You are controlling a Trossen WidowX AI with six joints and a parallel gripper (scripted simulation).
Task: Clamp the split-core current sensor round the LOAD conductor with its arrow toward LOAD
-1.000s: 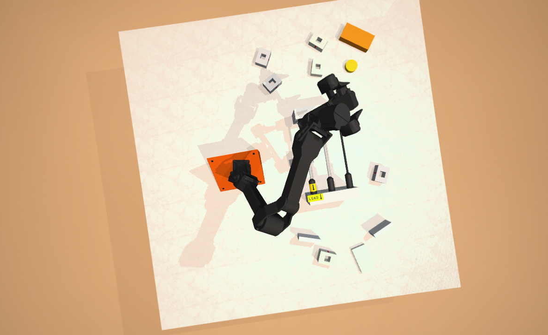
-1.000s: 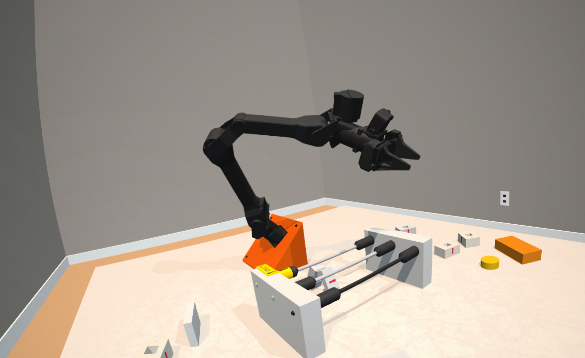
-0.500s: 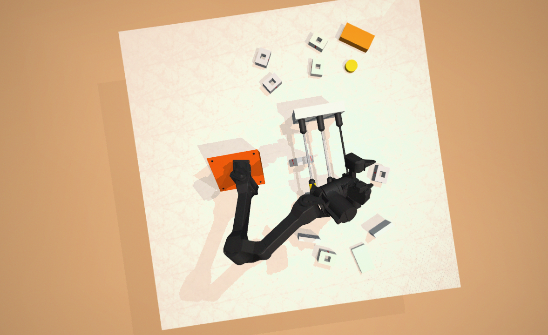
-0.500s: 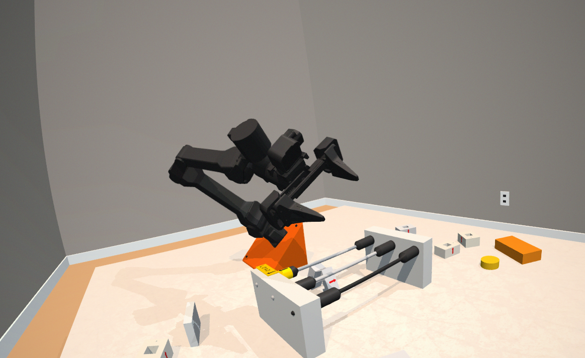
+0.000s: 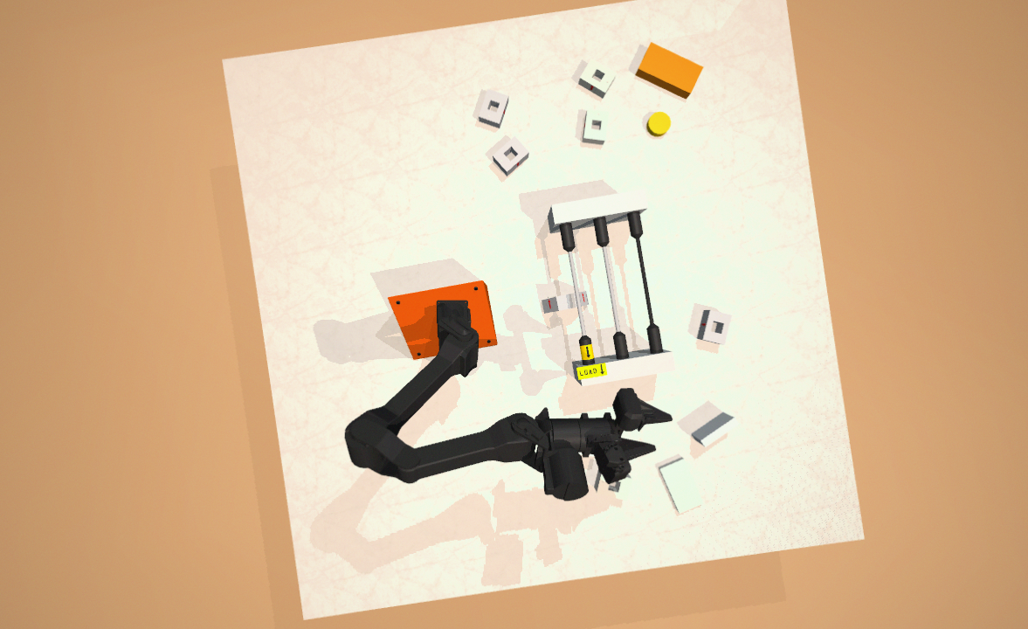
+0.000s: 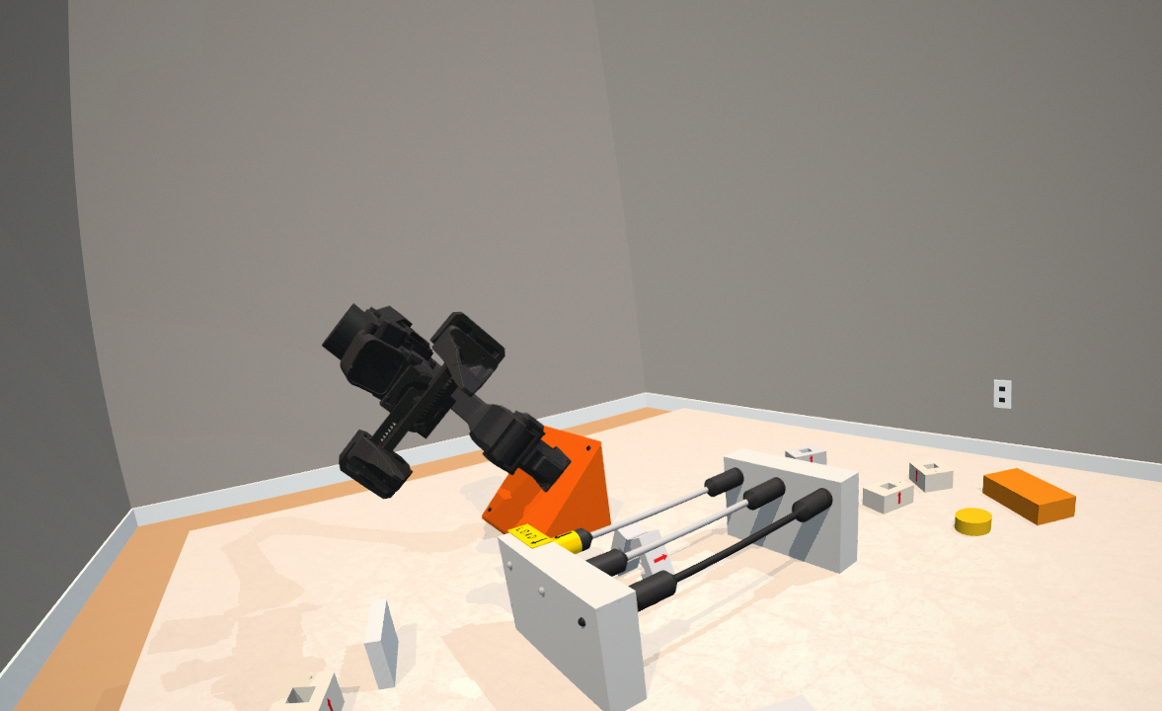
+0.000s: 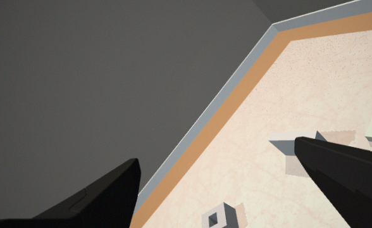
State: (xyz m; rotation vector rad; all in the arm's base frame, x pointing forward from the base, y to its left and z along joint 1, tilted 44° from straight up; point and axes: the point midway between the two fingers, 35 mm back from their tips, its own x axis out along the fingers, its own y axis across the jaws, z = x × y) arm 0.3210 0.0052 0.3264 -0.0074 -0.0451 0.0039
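The open sensor [image 5: 550,303] [image 6: 660,558] is pale grey with red marks. It stands on the table by the LOAD conductor [image 5: 574,273] [image 6: 647,513], partly hidden behind rods. In the exterior view its visible red arrow points right. The yellow LOAD marker [image 5: 591,371] [image 6: 528,534] is on the near end block, its arrow pointing outward from the rods. A yellow sleeve [image 5: 587,351] with an arrow is on that conductor's end. My gripper [image 5: 662,432] [image 6: 423,411] [image 7: 216,155] is wide open and empty, raised high above the table beyond the LOAD end block, away from the sensor.
Two other rods run beside LOAD, between the far end block [image 5: 599,204] and near end block [image 5: 634,367]. Several grey blocks with square holes, upright panels [image 5: 714,428] [image 6: 381,645], an orange box [image 5: 669,68] [image 6: 1028,493] and a yellow disc [image 5: 658,122] [image 6: 972,521] stand around.
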